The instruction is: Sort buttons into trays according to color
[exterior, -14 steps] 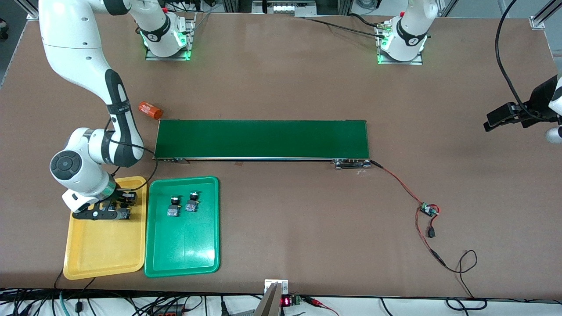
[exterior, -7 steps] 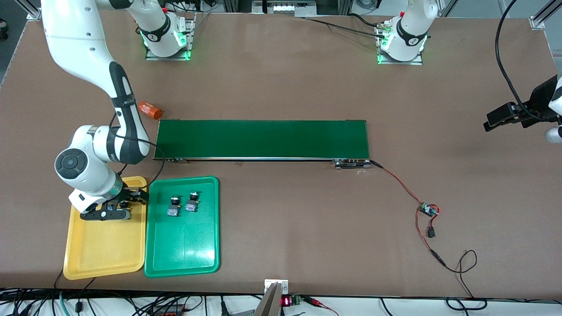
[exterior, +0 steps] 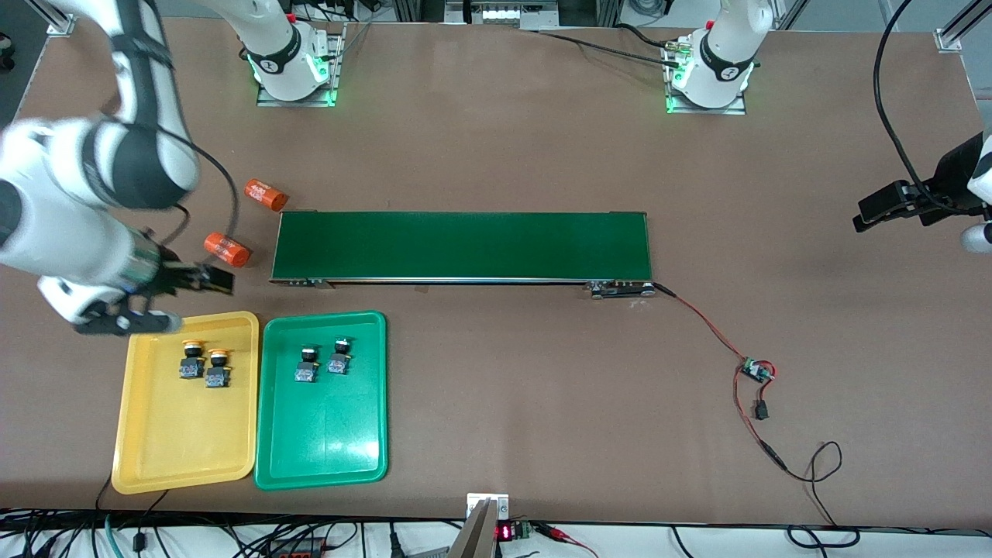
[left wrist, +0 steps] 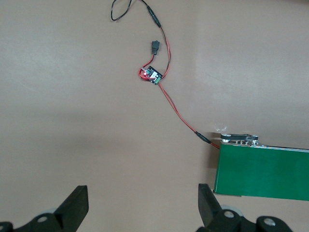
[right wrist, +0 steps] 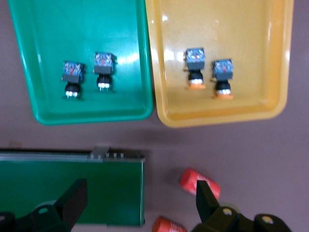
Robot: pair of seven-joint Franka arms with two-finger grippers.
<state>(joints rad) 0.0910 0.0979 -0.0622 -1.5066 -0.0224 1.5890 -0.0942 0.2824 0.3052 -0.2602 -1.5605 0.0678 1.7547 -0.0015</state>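
Two yellow-capped buttons [exterior: 190, 360] [exterior: 218, 367] lie side by side in the yellow tray [exterior: 178, 442], at the end nearer the robots' bases. Two green-capped buttons [exterior: 307, 363] [exterior: 339, 356] lie in the green tray [exterior: 325, 442] beside it. My right gripper [exterior: 174, 301] hangs open and empty in the air over the yellow tray's edge. The right wrist view looks down on both trays, with the yellow buttons [right wrist: 195, 67] and green buttons [right wrist: 73, 77] beneath my right gripper [right wrist: 141, 193]. My left gripper [exterior: 891, 205] waits open over bare table at the left arm's end, with nothing between its fingers [left wrist: 77, 205].
A long dark-green conveyor belt [exterior: 461, 246] lies across the middle of the table. Two orange cylinders [exterior: 265, 194] [exterior: 227, 249] rest beside its end toward the right arm. Red and black wires with a small circuit board [exterior: 756, 370] trail from its other end.
My right gripper opened over the yellow tray, then rose and drew back toward the belt's end. The two yellow buttons and a second orange cylinder now show.
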